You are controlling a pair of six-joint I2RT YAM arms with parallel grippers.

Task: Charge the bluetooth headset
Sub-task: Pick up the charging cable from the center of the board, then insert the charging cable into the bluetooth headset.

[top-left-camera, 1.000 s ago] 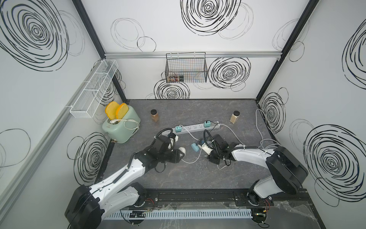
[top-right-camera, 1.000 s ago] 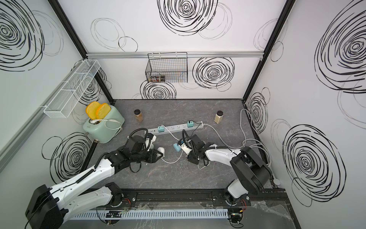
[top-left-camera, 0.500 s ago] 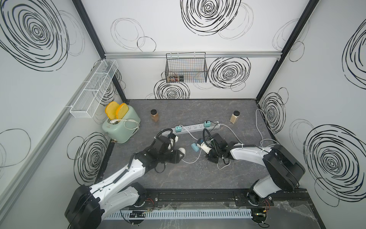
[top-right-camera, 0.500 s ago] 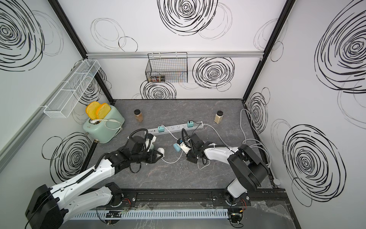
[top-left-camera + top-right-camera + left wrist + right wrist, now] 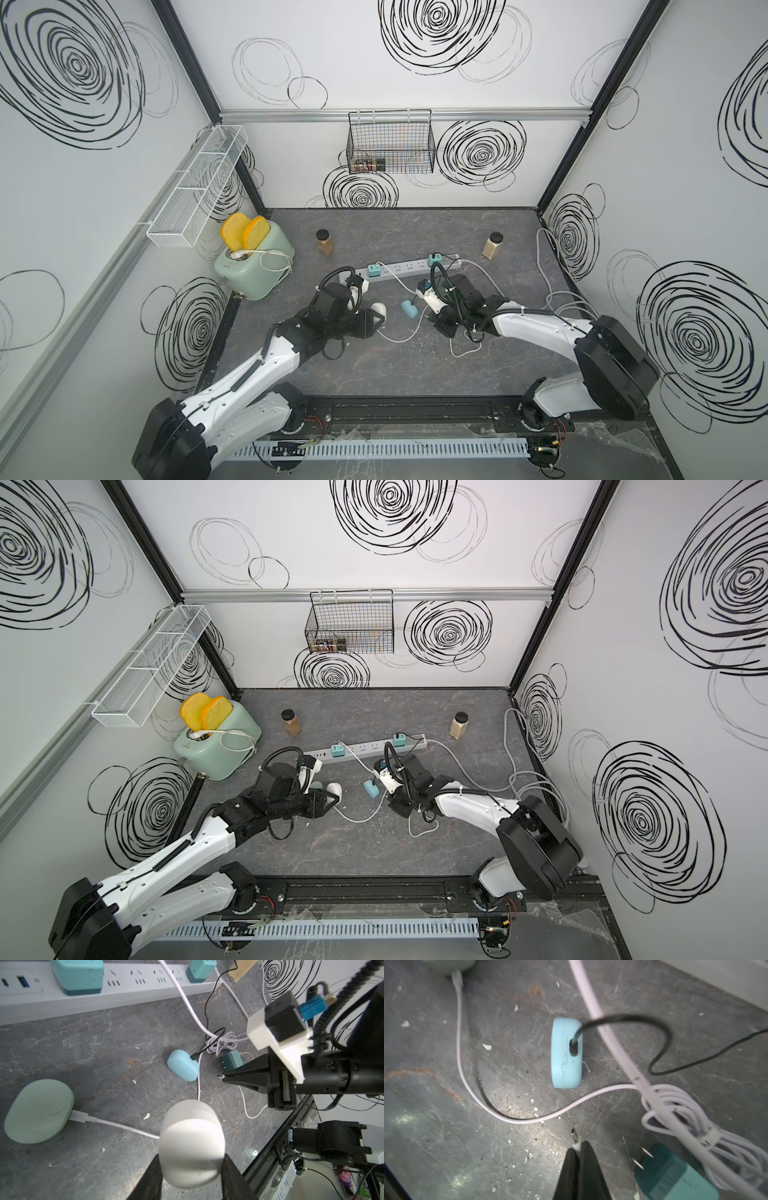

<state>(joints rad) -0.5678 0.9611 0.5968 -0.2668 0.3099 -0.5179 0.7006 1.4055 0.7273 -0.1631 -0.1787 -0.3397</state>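
Observation:
A white bluetooth headset case (image 5: pixel 191 1145) sits between the fingers of my left gripper (image 5: pixel 191 1160), which is shut on it just above the table; both top views show it (image 5: pixel 379 309) (image 5: pixel 334 789). My right gripper (image 5: pixel 578 1147) is shut on the plug (image 5: pixel 575 1138) of a thin white charging cable, whose metal tip sticks out past the fingertips. In the left wrist view this gripper (image 5: pixel 223 1080) points toward the white case, a short way off. Between them lies a blue case (image 5: pixel 566 1053) with a black cable plugged in.
A pale green case (image 5: pixel 39 1111) with a white cable plugged in lies beside the left gripper. A grey power strip (image 5: pixel 411 268) with teal adapters runs behind. A loose teal adapter (image 5: pixel 675 1176) and a cable bundle (image 5: pixel 685 1118) lie by the right gripper. A toaster (image 5: pixel 253 266) and two jars (image 5: pixel 324 243) (image 5: pixel 493 245) stand farther back.
The right gripper's jaws have closed onto the white cable's plug. The left gripper has moved slightly to the left with the white case.

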